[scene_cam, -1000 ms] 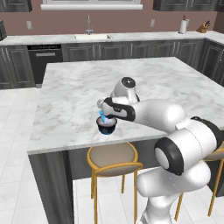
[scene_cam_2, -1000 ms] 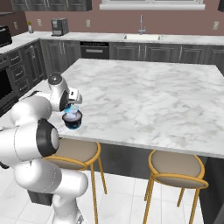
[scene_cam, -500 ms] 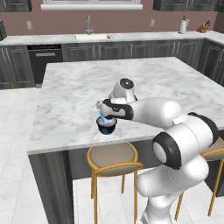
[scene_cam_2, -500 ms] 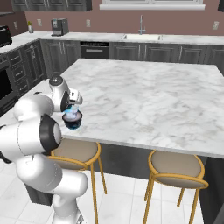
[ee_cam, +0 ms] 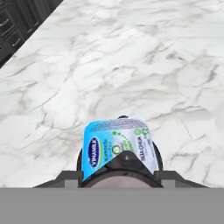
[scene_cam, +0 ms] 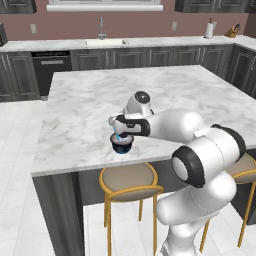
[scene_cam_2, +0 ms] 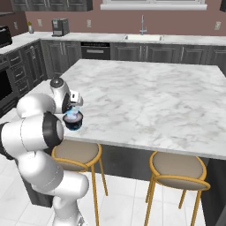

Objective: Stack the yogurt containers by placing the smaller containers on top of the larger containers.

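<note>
Light-blue cup [ee_cam: 118,146] atop wide dark cup [scene_cam: 121,145]

Gripper [scene_cam: 119,133]: fingertips hidden behind the hand's body in both base views, so the jaw gap cannot be told.
Light-blue cup [ee_cam: 119,146]: its lower part is cut off by a dark rounded shape at the bottom of the hand view; label reads "VINAMILK".
Wide dark cup [scene_cam: 121,145]: top covered by the light-blue cup near the island counter's [scene_cam: 90,105] front edge; whether the two touch cannot be told.
Right stool [scene_cam: 248,167]: cut off by the picture's right edge.
</note>
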